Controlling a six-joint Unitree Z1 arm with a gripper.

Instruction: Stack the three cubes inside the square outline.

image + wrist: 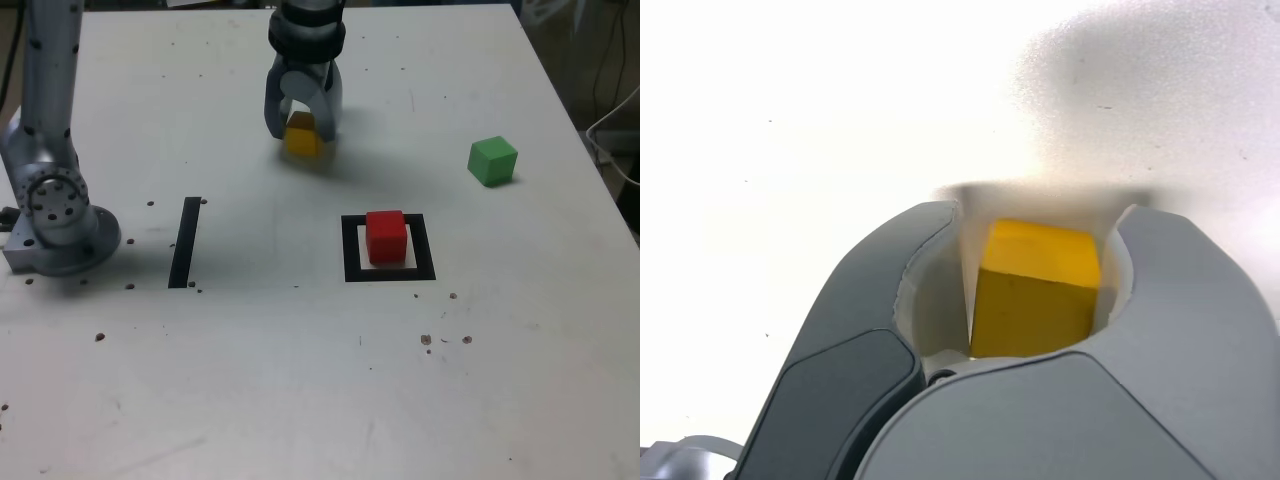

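While my claw (303, 130) straddles the yellow cube (302, 138) near the far edge of the table (300, 380), I judge the step in hand to be the pick-up. The wrist view shows the yellow cube (1037, 290) deep between the jaws with the right jaw against it, but a sliver of gap shows on the other side, so I cannot tell whether the grip is firm. I would let the jaws seat squarely on opposite faces before lifting, then raise it straight up so it does not twist.

Reading the exterior view from its left: the arm's base (55, 215), a single black tape strip (184, 242), then the square outline (389, 248) with the red cube (386, 237) already inside it, and the green cube (493, 160) well apart toward the right. Yellow must land flush on red.

White tabletop carries dark specks; cables hang beyond the right edge.
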